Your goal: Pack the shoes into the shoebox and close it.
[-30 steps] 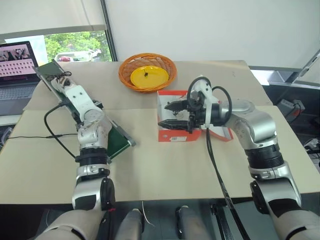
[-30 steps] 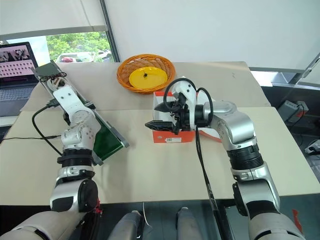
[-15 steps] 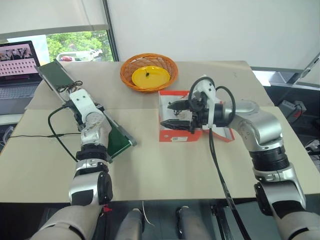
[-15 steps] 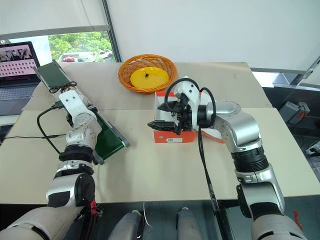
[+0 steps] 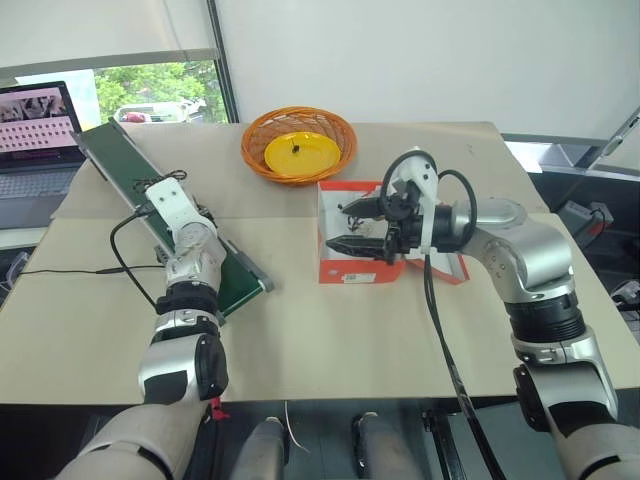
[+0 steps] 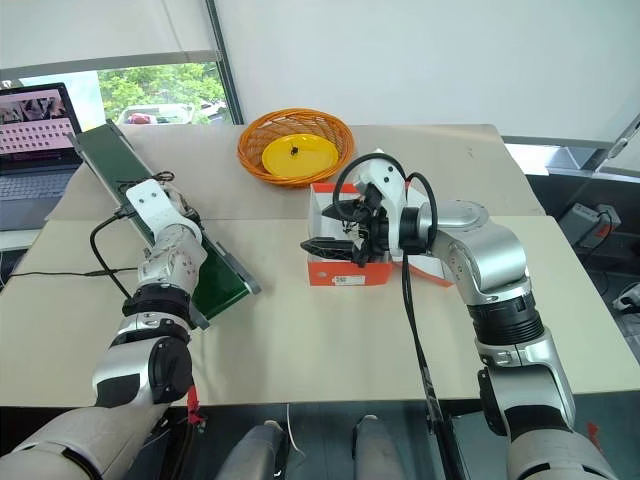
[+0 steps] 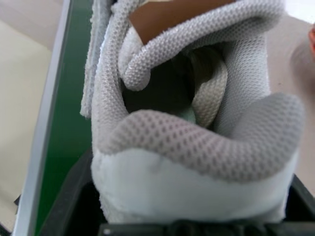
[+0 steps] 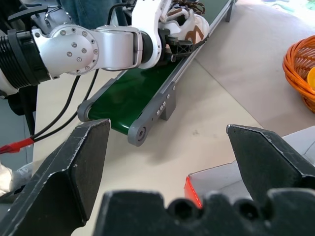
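On the green conveyor belt [image 8: 130, 93] my left gripper [image 8: 179, 42] clasped a white mesh sneaker [image 7: 197, 128] by its heel, my right gripper [image 5: 352, 228] hung wide open, empty, over the orange-red cardboard shoebox [image 5: 345, 268]

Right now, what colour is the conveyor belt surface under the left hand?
Dark green, framed by grey side rails; the conveyor belt shows best in the right wrist view.

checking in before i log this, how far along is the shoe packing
Done: nothing clearly packed. The small orange-red cardboard shoebox stands open, and its inside is too hidden to tell.
In hand: the left gripper is at a white mesh sneaker on the green conveyor belt. The right gripper hovers open over the box.
Left: boxing the shoes and closing the lid.
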